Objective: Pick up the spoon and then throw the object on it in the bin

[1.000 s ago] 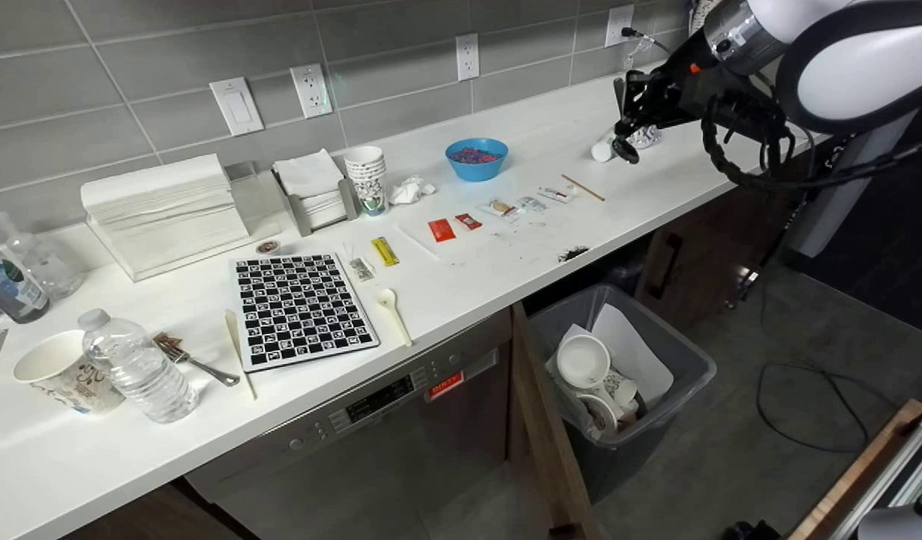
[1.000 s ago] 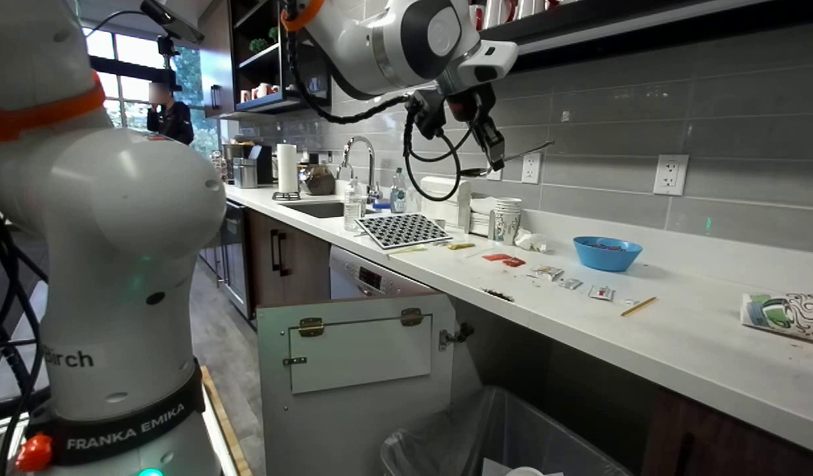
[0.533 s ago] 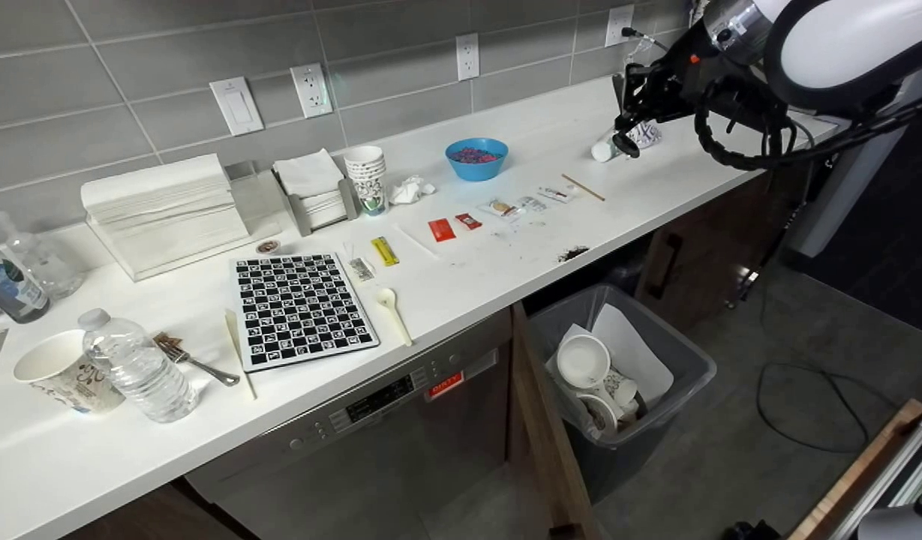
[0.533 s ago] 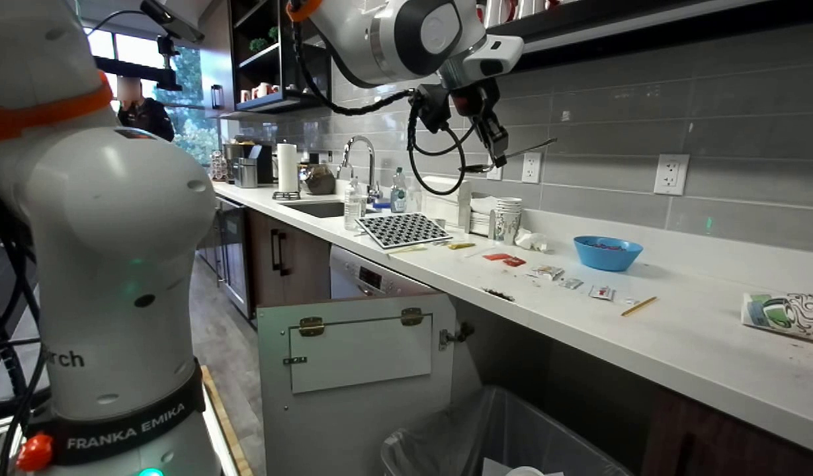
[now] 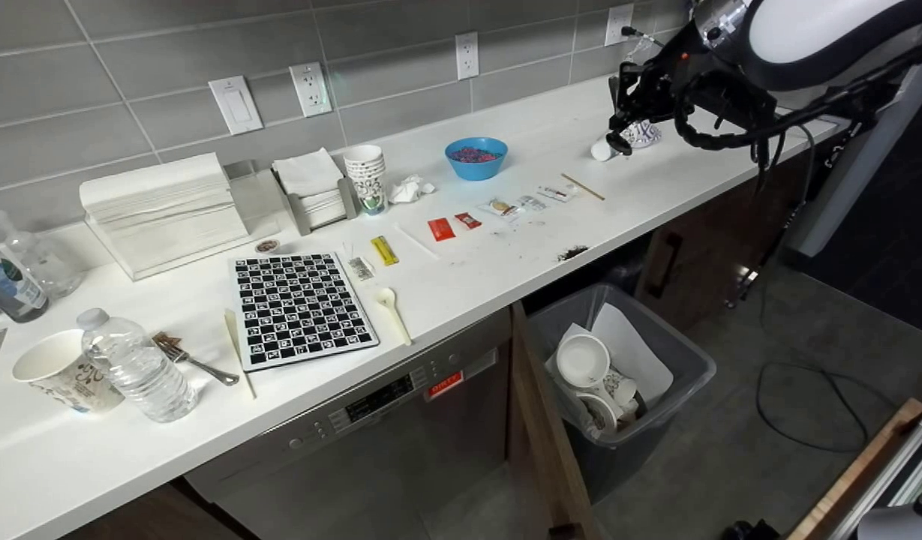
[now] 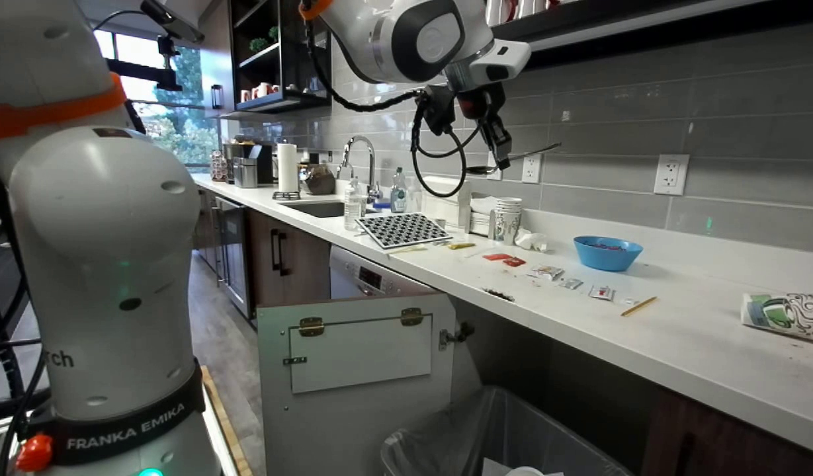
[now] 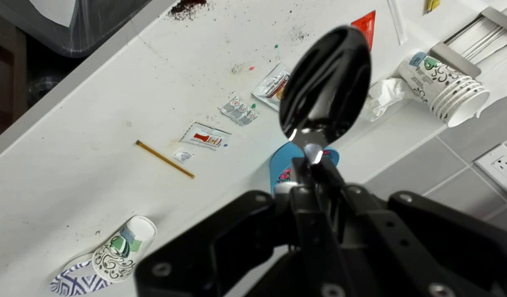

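Spoon (image 7: 325, 84), gripped by the fingers (image 7: 331, 175), open air between it and counter (image 5: 468, 281), bin (image 5: 667, 403) below front edge

Up in the air over counter (image 5: 461, 291): spoon (image 7: 326, 82), held in gripper (image 7: 318, 167). In an exterior view, front left: cup (image 5: 67, 375), bottle (image 5: 142, 367) just right of it, then fork (image 5: 205, 367), board (image 5: 303, 311), another spoon (image 5: 394, 315). Back row, left to right: paper towels (image 5: 160, 202), napkins (image 5: 309, 176), stacked cups (image 5: 367, 180), tissue (image 5: 410, 190), bowl (image 5: 476, 171). In front of bowl: row of packets (image 5: 498, 208), stick (image 5: 583, 187) right of them; tipped cup (image 5: 602, 149) farther back and right, partly hidden behind gripper. At front edge: crumbs (image 5: 573, 253). Below that edge: bin (image 5: 633, 454), containers (image 5: 584, 361) and paper (image 5: 641, 351) inside, cabinet door (image 5: 551, 427) just left.
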Robot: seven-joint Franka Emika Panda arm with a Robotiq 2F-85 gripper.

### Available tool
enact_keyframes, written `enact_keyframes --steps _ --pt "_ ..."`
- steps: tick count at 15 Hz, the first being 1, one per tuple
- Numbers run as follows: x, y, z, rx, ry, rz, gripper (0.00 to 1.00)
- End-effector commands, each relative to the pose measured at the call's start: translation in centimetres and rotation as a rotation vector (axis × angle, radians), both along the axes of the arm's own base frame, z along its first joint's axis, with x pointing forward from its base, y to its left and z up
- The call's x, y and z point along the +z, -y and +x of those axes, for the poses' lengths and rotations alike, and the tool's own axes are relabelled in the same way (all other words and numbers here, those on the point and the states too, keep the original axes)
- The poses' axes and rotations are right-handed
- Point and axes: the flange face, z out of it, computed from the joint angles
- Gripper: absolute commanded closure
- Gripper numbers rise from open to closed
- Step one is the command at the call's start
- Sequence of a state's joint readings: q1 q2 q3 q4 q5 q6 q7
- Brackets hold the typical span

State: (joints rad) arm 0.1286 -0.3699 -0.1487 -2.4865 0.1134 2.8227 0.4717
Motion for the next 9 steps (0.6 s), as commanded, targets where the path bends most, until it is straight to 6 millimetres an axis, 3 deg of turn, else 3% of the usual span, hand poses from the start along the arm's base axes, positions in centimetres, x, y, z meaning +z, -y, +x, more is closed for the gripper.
enact_keyframes --steps 1,9 --pt "-0.6 0.7 3.4 0.012 -0.051 0.017 0.98" --pt "-3.2 1.2 11.0 0.067 -0.203 0.094 0.98"
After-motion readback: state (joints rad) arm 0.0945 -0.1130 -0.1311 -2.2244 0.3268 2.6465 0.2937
